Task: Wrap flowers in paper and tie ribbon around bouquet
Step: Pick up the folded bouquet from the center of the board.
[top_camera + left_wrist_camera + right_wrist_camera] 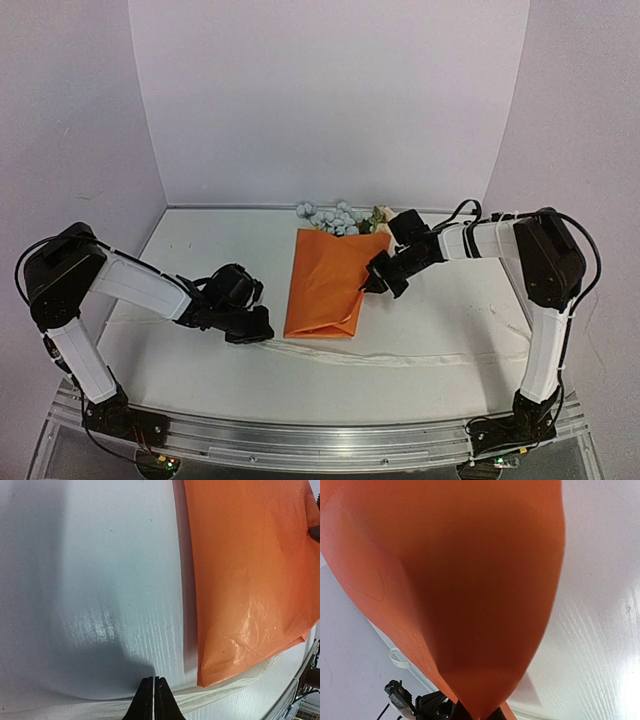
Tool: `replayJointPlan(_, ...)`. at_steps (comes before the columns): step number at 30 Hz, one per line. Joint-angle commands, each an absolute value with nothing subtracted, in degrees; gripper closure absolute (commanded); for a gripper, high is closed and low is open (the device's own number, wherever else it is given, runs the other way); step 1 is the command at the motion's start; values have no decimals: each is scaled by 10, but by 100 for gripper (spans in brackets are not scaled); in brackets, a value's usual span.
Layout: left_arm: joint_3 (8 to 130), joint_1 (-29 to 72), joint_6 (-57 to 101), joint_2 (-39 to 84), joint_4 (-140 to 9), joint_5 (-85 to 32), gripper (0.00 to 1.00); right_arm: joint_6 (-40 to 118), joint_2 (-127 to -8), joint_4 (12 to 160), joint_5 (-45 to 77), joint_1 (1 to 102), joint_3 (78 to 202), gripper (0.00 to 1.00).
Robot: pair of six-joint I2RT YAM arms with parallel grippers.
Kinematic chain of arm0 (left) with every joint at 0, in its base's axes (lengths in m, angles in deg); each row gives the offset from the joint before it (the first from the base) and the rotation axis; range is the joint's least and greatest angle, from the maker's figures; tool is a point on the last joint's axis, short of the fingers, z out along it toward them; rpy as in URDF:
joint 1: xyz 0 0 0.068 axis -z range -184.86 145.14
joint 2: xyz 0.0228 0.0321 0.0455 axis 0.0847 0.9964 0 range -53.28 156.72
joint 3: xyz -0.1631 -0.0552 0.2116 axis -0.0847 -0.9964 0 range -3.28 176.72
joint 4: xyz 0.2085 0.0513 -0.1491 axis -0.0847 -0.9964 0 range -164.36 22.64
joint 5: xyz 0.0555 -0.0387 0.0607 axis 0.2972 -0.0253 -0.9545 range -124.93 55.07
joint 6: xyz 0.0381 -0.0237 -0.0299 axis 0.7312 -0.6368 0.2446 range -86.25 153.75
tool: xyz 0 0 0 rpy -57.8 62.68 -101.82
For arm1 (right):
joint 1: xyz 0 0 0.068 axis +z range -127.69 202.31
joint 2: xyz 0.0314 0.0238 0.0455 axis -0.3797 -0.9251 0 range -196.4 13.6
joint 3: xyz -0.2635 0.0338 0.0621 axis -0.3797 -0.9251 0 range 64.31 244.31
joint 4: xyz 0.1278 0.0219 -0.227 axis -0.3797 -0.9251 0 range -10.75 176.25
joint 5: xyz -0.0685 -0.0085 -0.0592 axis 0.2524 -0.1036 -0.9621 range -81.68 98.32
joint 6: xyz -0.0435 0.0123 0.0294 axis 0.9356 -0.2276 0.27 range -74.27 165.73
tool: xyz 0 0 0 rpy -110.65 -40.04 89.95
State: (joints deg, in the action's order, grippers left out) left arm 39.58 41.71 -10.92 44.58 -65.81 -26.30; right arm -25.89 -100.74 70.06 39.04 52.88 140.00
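Your glossy orange paper sheet (325, 285) lies folded on the white bench (200, 250), with pale blue and cream artificial flowers (335, 217) poking out its far end. Your right tool (372, 282) pinches its right edge. Your left tool (258, 330) is shut and empty just over the long cream-white ribbon (400, 357) partway along it.

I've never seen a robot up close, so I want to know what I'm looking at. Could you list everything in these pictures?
flowers: one small bunch, pale blue and cream, poking out of the paper's far end
paper: one folded sheet, orange, middle of the table
ribbon: one, cream-white, lying across the table along the paper's near edge
table: one, white, under everything
left gripper: one, black, shut and empty over the ribbon, partway along it
right gripper: one, black, pinching the paper's right edge
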Motion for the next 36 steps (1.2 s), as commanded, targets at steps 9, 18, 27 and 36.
replayJointPlan(9, 408, 417, -147, 469, -704, -325, 99, -383, -944, 754, 430, 549, 1346, 100)
replayJointPlan(18, 407, 418, -144, 463, -701, -326, 93, -425, -918, 789, 427, 564, 1307, 100)
replayJointPlan(27, 409, 417, -145, 461, -704, -332, 92, -427, -880, 796, 419, 594, 1253, 100)
replayJointPlan(36, 411, 417, -156, 461, -709, -339, 91, -424, -843, 809, 397, 627, 1186, 100)
